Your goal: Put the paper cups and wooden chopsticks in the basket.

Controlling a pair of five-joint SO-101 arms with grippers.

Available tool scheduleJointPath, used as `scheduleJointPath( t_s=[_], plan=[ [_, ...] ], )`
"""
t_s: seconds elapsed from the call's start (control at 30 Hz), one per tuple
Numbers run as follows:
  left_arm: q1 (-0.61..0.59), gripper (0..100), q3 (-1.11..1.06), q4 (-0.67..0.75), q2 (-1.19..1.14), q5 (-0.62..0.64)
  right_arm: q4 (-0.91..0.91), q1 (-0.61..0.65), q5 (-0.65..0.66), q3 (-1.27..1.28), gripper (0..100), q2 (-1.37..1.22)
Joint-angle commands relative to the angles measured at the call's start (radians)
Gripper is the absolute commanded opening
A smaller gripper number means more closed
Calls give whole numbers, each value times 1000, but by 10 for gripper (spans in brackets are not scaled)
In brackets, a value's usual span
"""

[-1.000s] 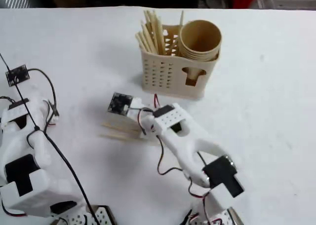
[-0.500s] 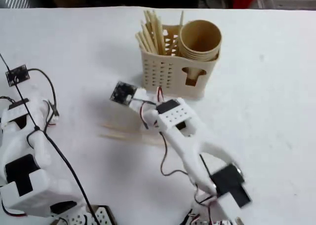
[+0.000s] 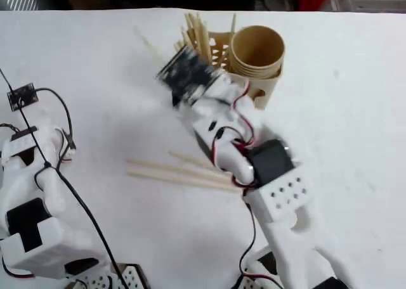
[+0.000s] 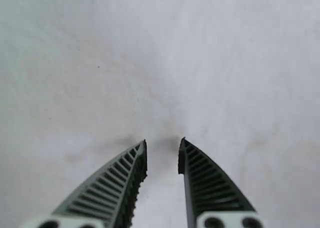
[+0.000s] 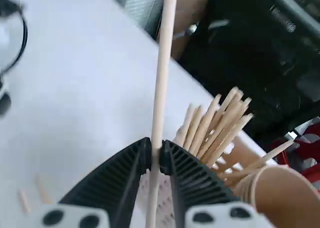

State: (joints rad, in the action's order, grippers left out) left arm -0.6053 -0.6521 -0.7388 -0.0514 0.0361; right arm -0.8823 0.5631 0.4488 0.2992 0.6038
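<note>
A cream slotted basket (image 3: 266, 89) stands at the back of the table with stacked paper cups (image 3: 257, 48) and a bundle of wooden chopsticks (image 3: 198, 32) inside. My right gripper (image 3: 181, 80) is raised just in front of the basket's left side, shut on one chopstick (image 3: 147, 40) that sticks out toward the back left. In the right wrist view that chopstick (image 5: 165, 63) runs up from between the fingers of the gripper (image 5: 156, 155), with the basket's chopsticks (image 5: 215, 123) and a cup (image 5: 272, 188) beyond. A few chopsticks (image 3: 171, 172) lie on the table. My left gripper (image 4: 162, 145) is slightly open over bare table.
The left arm (image 3: 28, 200) sits folded at the table's left edge with loose cables (image 3: 60, 111) and a small circuit board (image 3: 22, 96) beside it. The right arm's body (image 3: 273, 175) crosses over the ends of the loose chopsticks.
The right gripper rose from the table by the loose chopsticks and swung back toward the basket with one chopstick. The left arm stayed still.
</note>
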Motion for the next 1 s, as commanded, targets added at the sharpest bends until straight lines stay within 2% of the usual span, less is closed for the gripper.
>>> scheduleJointPath(
  t_s=[0.0, 0.17, 0.3, 0.5, 0.7, 0.87, 0.97],
  plan=[
    [24, 121, 3, 15, 5, 5, 124, 2, -173, -265, 16, -41],
    [24, 121, 3, 15, 5, 5, 444, 1, -193, -381, 18, -228],
    [24, 121, 3, 15, 5, 5, 572, -47, -193, -417, 18, -366],
    [24, 121, 3, 15, 5, 5, 601, -133, -193, -431, 18, -481],
    [24, 121, 3, 15, 5, 5, 535, -136, -193, -434, 28, -484],
    [24, 121, 3, 15, 5, 5, 487, -143, -193, -433, 181, -484],
    [24, 121, 3, 15, 5, 5, 463, -143, -193, -434, 204, -476]
  ],
)
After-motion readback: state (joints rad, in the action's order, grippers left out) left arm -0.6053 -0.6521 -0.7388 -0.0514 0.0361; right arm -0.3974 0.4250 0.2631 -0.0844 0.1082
